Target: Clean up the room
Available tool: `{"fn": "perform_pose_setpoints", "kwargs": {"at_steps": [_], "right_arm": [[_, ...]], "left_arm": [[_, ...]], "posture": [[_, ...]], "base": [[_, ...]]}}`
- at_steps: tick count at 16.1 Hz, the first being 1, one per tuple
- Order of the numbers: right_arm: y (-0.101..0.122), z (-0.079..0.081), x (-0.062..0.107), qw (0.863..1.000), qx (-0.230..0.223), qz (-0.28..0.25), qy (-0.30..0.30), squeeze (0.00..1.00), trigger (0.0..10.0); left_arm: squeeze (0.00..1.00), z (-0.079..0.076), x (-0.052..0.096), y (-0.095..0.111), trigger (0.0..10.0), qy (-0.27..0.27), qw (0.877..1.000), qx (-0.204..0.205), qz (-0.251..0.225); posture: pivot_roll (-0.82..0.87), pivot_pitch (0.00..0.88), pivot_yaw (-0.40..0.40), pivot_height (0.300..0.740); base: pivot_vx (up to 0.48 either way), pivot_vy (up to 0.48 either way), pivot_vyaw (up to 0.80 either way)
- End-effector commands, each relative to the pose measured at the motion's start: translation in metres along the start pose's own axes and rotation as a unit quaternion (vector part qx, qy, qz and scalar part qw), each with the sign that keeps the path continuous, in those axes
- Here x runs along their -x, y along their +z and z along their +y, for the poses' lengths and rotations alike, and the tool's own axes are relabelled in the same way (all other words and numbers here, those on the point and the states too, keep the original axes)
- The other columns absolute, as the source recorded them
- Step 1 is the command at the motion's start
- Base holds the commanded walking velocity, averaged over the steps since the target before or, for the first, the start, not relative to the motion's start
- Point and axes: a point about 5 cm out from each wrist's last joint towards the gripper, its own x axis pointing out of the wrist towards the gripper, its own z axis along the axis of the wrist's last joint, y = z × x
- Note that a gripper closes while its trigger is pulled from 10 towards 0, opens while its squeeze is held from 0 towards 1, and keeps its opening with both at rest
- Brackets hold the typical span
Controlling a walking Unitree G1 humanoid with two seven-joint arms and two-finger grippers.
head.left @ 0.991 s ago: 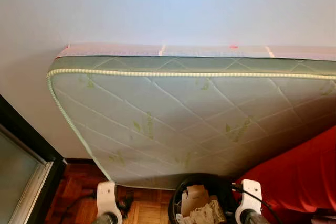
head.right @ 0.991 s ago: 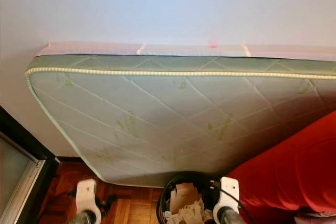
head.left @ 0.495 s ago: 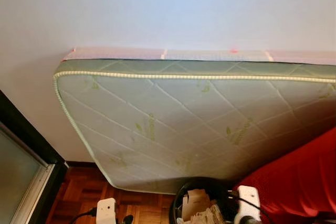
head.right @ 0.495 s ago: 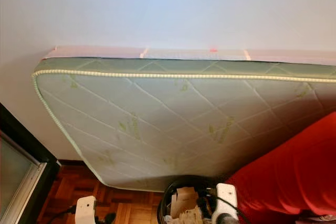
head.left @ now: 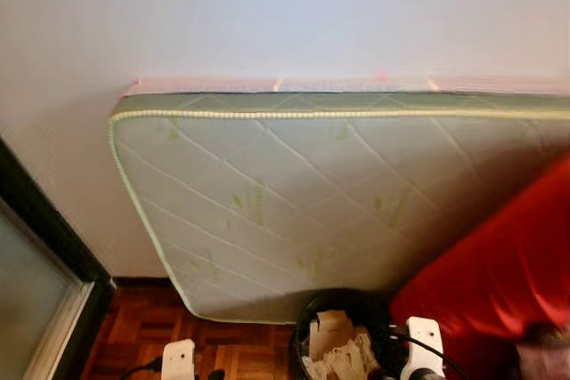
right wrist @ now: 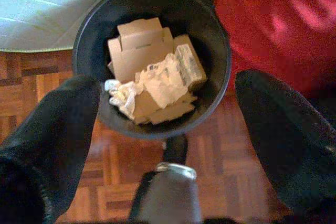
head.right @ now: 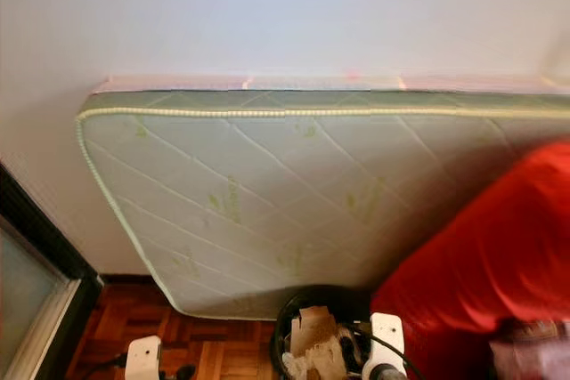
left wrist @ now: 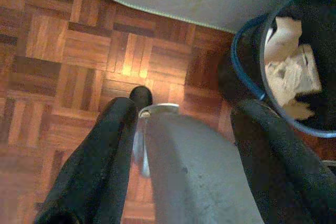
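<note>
Head view, wall: a quilted green mattress (head.left: 303, 202) stands on its edge, leaning against the pale wall (head.left: 267, 6).
Head view, floor: a black bin (head.left: 343, 344) sits on the parquet floor (head.left: 142, 335) at the mattress foot, stuffed with cardboard and crumpled paper (head.left: 337, 353).
Head view, right: a red cushion (head.left: 499, 282) is just beside the bin.
Head view, left: a dark door frame (head.left: 44, 229) runs down the edge.
Left wrist view: the left gripper (left wrist: 184, 145) hangs over the parquet, fingers spread apart and holding nothing; the bin lies off to one side.
Right wrist view: the right gripper (right wrist: 168, 124) hovers above the bin's mouth, fingers wide apart and empty, with the paper and cardboard below.
</note>
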Motion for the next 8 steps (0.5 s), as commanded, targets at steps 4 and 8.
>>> {"fn": "perform_pose_setpoints", "kwargs": {"at_steps": [4, 8], "right_arm": [[-0.0004, -0.0016, 0.0003, 1.0, 0.004, 0.002, -0.003, 0.0, 10.0], [0.0014, -0.0022, 0.0001, 1.0, 0.002, -0.003, -0.004, 0.0, 10.0]], "left_arm": [[0.0, 0.0003, -0.0005, 0.0012, 10.0, 0.004, 1.0, -0.001, 0.001], [0.0, -0.0007, -0.001, 0.0021, 10.0, 0.006, 1.0, 0.003, -0.001]], "posture": [[0.12, 0.0, -0.021, 0.74], [0.13, 0.003, -0.035, 0.74]], "base": [[-0.273, 0.0, 0.0], [-0.273, 0.0, 0.0]]}}
